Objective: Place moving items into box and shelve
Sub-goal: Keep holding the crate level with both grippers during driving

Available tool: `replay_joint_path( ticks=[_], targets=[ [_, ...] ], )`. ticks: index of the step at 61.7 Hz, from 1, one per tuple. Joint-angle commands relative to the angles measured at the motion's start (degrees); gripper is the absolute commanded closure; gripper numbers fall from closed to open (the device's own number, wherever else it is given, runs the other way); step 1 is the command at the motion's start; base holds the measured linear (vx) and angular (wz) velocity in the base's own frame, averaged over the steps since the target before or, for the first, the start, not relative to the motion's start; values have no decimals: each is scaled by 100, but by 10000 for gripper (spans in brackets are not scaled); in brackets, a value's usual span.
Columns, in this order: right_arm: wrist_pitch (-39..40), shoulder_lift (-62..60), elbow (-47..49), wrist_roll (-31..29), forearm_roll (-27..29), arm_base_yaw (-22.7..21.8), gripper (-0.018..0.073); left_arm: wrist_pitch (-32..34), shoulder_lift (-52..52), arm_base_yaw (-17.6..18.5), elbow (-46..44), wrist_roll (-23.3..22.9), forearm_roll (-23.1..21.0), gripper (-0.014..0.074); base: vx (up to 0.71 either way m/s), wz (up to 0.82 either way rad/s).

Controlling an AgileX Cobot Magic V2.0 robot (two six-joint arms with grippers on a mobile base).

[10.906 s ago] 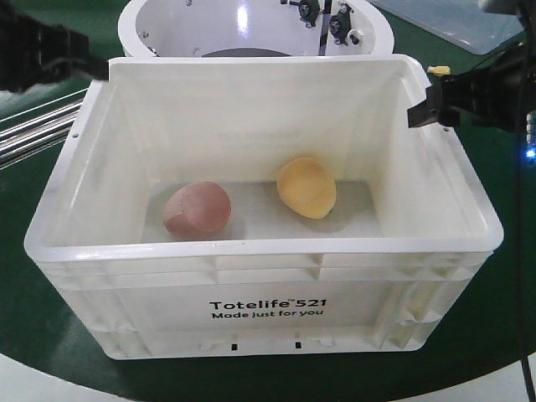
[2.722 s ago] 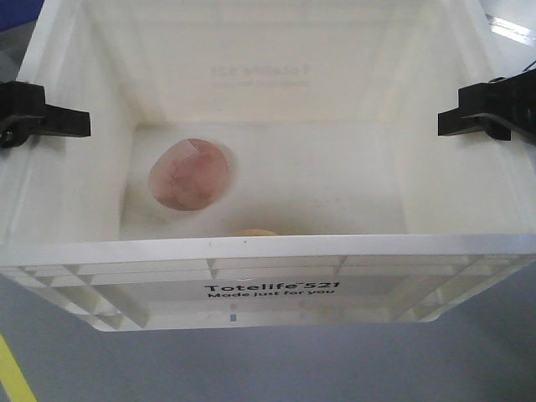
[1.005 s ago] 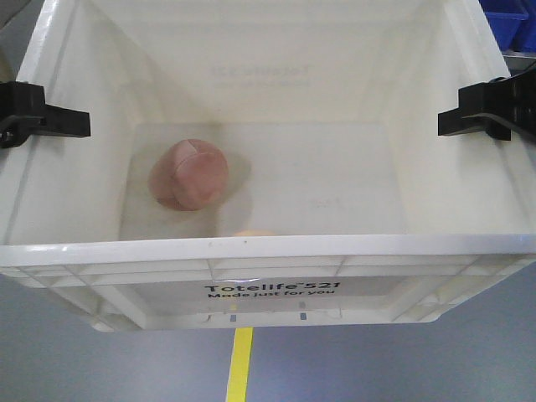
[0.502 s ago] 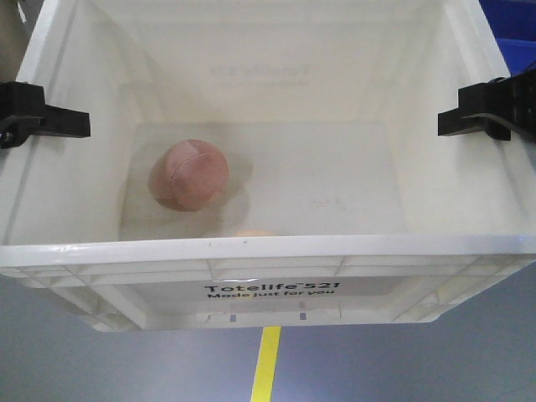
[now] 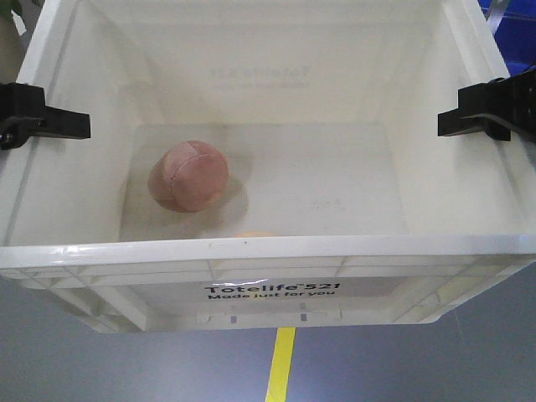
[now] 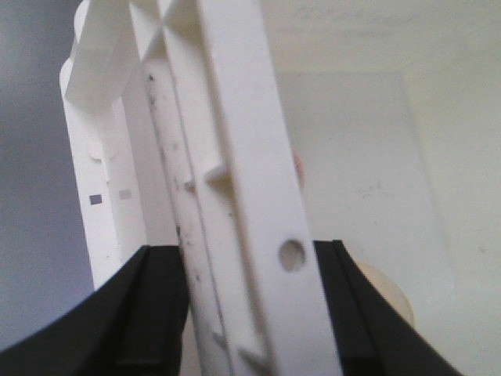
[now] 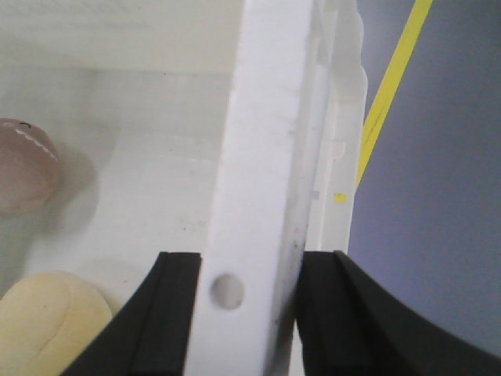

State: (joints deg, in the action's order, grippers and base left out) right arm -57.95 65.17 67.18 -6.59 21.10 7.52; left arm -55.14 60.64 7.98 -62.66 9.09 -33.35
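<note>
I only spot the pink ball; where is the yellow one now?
Front view: the yellow ball lies inside the box, mostly hidden behind its near wall, right of the pink ball.

Once on a green table, the box [image 5: 268, 251] now hangs pinched between the left gripper [image 5: 59, 123] and right gripper [image 5: 469, 121] above grey floor [image 5: 126, 360], the yellow ball [image 5: 253, 234] rolled under the near rim, the pink ball [image 5: 188, 176] nearer the left gripper.

glossy plastic box [image 5: 268, 251] (stitched pink ball [image 5: 188, 176])
</note>
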Motion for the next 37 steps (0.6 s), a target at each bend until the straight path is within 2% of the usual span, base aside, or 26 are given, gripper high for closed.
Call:
replay_joint_path(
  ticks=[1, 37],
  targets=[
    [556, -180, 280, -131, 767, 42, 565, 485, -159, 64, -261, 104, -1042, 600, 37, -3],
    [556, -180, 280, -131, 777, 42, 565, 485, -159, 64, -261, 104, -1042, 600, 41, -2]
  ],
)
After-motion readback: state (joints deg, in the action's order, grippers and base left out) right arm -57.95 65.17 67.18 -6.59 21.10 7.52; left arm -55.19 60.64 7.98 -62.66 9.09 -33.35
